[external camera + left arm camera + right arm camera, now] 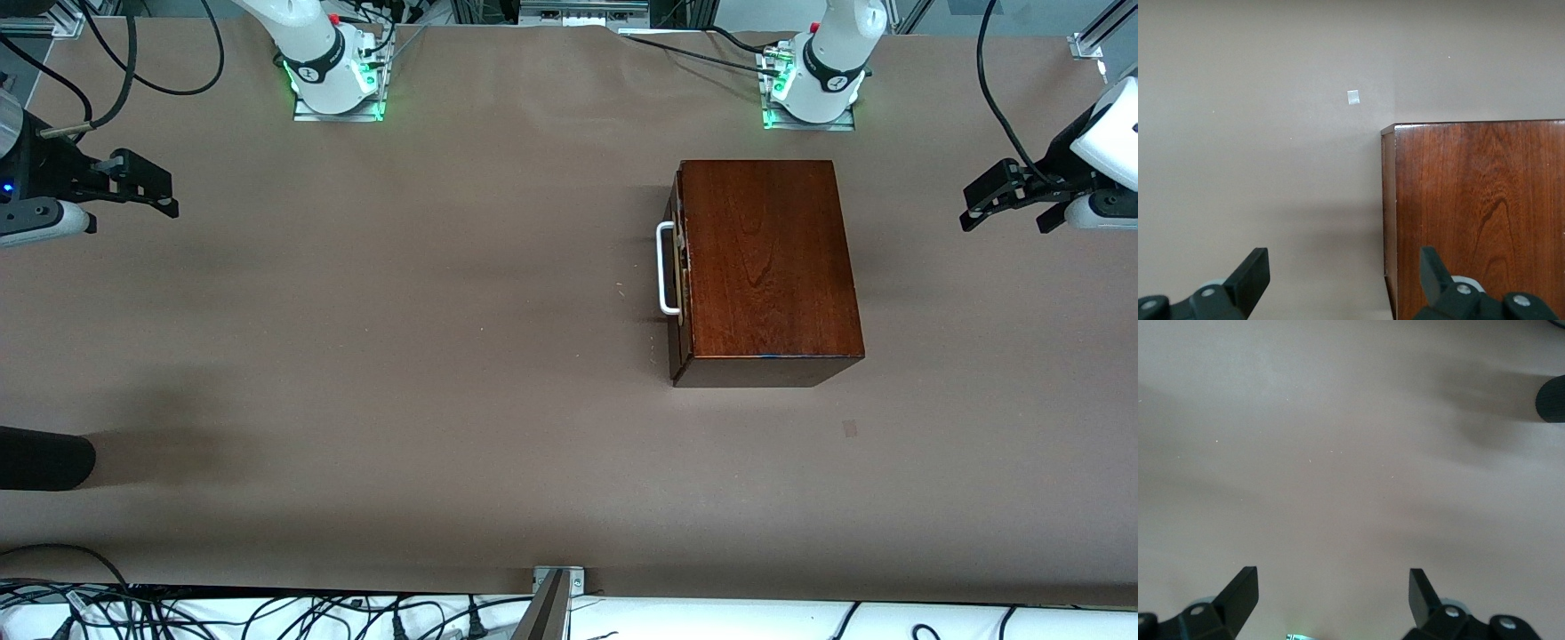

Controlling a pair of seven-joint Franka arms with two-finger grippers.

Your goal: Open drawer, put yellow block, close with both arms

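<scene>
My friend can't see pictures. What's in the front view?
A shut drawer with a white handle sits in a dark wooden box on a brown table. The open left gripper and right gripper wait at opposite ends.

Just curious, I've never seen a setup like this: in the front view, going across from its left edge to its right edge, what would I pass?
Right claw → white handle → drawer front, shut → wooden box → left claw.

High front view facing arms, wrist views downward, sharing table (444, 356)
</scene>
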